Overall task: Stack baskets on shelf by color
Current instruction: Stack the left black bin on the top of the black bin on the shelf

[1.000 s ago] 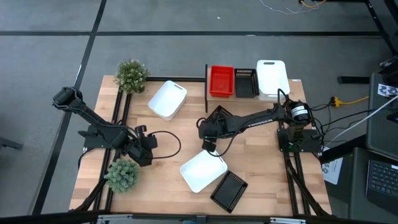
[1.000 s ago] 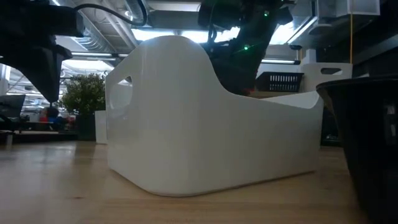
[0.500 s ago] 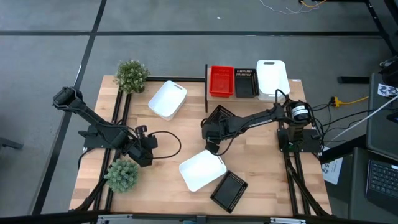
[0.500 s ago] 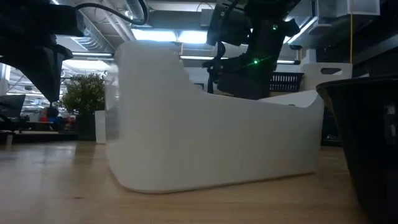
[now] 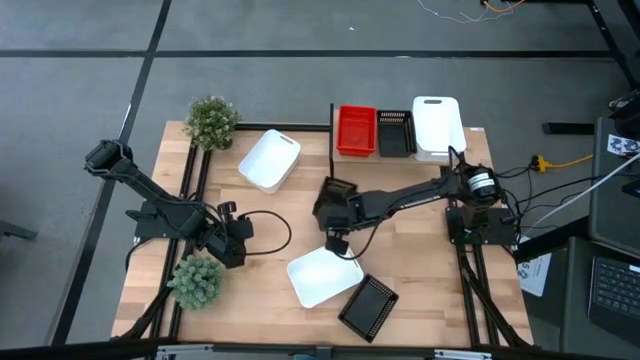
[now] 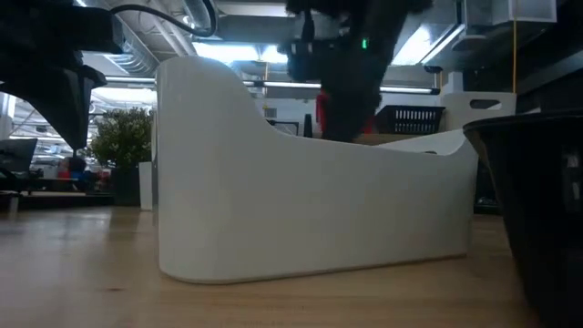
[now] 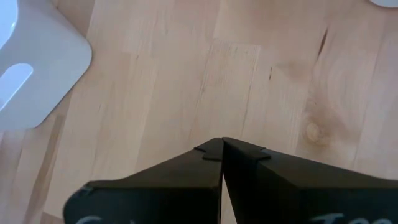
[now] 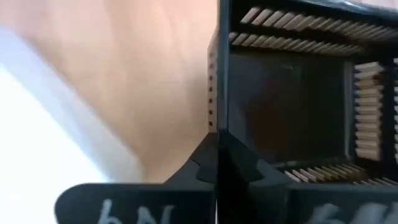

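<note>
— Grey floor rings the light-wood table (image 5: 420, 275). Where is there room to move?

— Bare boards lie between the two arms, just ahead of the left gripper (image 5: 236, 243). Its fingers are pressed together, tips meeting, over plain wood, with a white basket (image 7: 34, 74) off to one side.

— And the shelf?

— The shelf (image 5: 345, 155) stands at the far edge, past the right gripper (image 5: 333, 238). On it sit a red basket (image 5: 356, 131), a black mesh basket (image 5: 395, 134) and a smooth white one (image 5: 437, 126), side by side.

— What crowds the right gripper?

— A second white basket (image 5: 322, 277) lies just beside its fingers, toward the near edge, and touching that one's corner is a black slatted basket (image 5: 368, 305). The fingers look clamped on another black basket's rim (image 8: 214, 68), though the wrist view is blurred, so I'd say probably. From above they sit nearer the white basket.

— Anything else?

— Two green potted plants (image 5: 211, 121) (image 5: 196, 281) along the left side; an upright white basket (image 5: 269, 160) near the far one.
</note>
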